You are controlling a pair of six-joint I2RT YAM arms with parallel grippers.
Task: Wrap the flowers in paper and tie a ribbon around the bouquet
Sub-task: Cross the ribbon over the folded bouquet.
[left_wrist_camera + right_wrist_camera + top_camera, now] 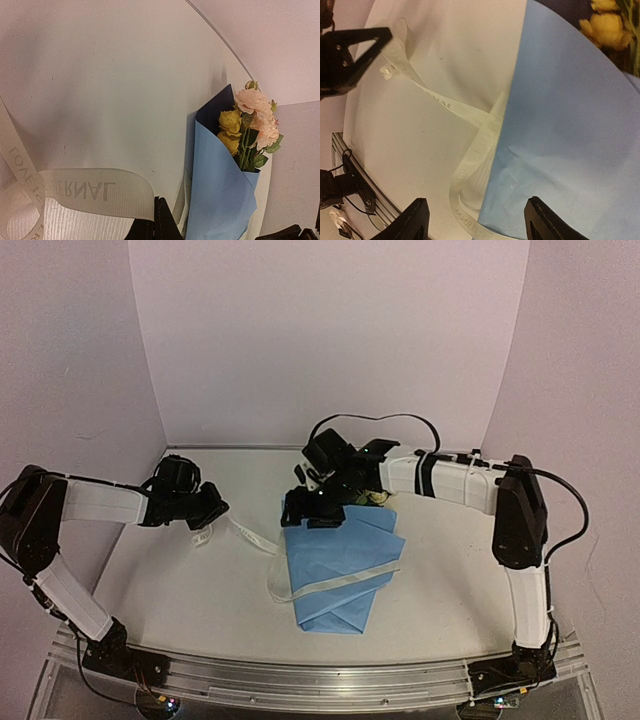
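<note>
White tabletop (190, 590) w/ pale lilac walls (330, 340) boxing in rear and both sides. Finding bouquet (335, 545) lying flat at centre of overhead frame, just below right gripper (315, 508).

Progress, as judged:
- Rating wrap step as done. Seeing paper (220, 195) folded into cone, light blue face out, navy face showing at mouth. Seeing flowers (250, 125) seated inside w/ yellow and pink-cream heads poking out.
- Rating tie step as only begun. Seeing ribbon (250, 538) running from left gripper (205, 512) at centre-left to cone's left edge, looping at lower centre, then crossing over blue face toward right of frame.
- Finding no knot, no bow. Not managing to confirm whether ribbon is passing under cone.
- Leaving, approx: closing loop, cinching, knotting.

Orientation:
- Reading long axis as running from lower centre to upper centre-right of overhead frame, slightly tilted.
- Noting blooms pointing toward upper right and narrow folded tip pointing toward bottom edge.
- In left wrist view, finding cone at right of frame, heads uppermost.

Jaws:
- Logging left gripper as clamped tight on ribbon end, short tail hanging just beside fingers.
- Logging right gripper as standing wide apart in own wrist view, gripping nothing, hovering over ribbon and cone's left edge.
</note>
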